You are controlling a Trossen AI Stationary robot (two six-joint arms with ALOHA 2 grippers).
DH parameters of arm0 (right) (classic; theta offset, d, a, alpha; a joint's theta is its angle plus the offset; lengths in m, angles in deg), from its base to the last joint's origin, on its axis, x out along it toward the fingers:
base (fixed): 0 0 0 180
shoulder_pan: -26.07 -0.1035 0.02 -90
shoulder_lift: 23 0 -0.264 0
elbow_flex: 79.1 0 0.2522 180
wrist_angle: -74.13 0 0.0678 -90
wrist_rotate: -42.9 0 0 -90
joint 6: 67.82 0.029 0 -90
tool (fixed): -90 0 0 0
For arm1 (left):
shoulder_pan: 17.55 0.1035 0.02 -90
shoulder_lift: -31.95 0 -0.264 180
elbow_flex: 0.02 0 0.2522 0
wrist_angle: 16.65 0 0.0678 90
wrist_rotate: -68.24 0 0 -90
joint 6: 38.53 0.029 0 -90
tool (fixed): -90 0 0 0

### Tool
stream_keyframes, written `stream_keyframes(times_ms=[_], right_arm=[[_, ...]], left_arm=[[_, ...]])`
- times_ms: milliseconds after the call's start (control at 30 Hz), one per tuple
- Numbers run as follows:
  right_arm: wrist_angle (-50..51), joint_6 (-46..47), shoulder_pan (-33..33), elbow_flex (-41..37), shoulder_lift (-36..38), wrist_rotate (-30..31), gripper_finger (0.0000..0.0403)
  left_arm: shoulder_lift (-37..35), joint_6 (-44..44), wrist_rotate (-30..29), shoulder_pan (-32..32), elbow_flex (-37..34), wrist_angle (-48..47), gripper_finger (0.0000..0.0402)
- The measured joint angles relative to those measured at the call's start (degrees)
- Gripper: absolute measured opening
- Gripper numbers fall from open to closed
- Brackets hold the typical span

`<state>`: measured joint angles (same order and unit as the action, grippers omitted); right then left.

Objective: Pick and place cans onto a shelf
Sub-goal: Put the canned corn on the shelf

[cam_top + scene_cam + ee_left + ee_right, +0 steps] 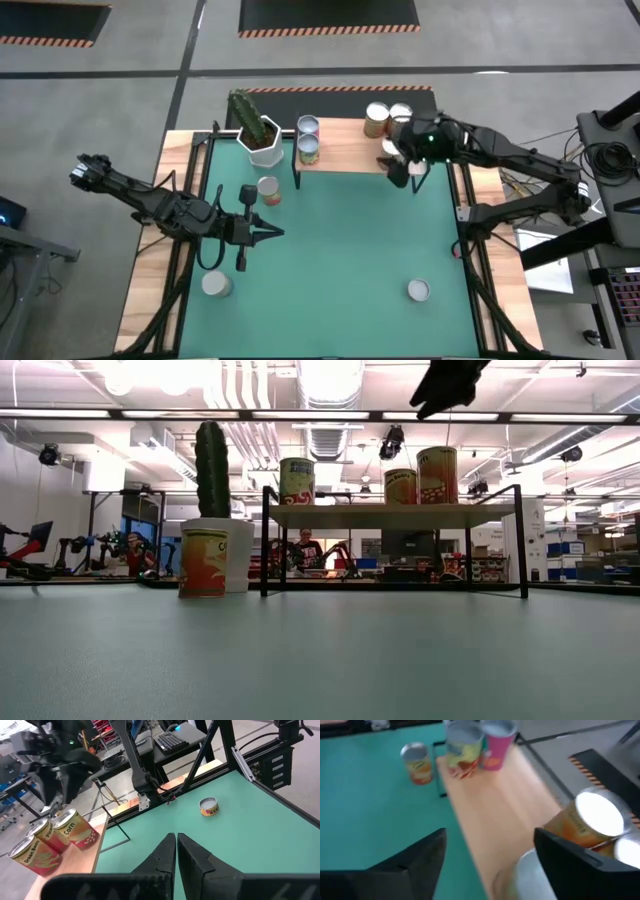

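high view: right gripper [408, 160] fingers spread, above right end of shelf [345, 152], beside cans [377, 120] standing there (release step, judged). left gripper [262, 233] pressed shut, idle over table. next: fetch can [418, 290] near front edge.

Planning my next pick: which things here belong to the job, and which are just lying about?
Job: shelf; cans on it; loose cans on the table; right end effector, open over the shelf.
Lying about: cactus pot; left end effector, idle over the table.
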<state>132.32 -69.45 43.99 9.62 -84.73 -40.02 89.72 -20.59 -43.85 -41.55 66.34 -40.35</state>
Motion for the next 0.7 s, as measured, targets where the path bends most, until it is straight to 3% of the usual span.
stream_keyframes(times_ms=[200, 467, 700], right_arm=[[1.6, 3.3, -4.0, -1.4, -0.7, 0.8, 0.0177], [0.7, 4.6, -5.0, -8.3, -1.2, 9.6, 0.0025], [-3.5, 4.6, -4.9, -12.8, -1.1, 14.4, 0.0013]], left_arm=[[0.0, 0.0, 0.0, 0.0, 0.0, -0.3, 0.0], [0.0, 0.0, 0.0, 0.0, 0.0, -0.4, 0.0], [0.0, 0.0, 0.0, 0.0, 0.0, -0.4, 0.0]])
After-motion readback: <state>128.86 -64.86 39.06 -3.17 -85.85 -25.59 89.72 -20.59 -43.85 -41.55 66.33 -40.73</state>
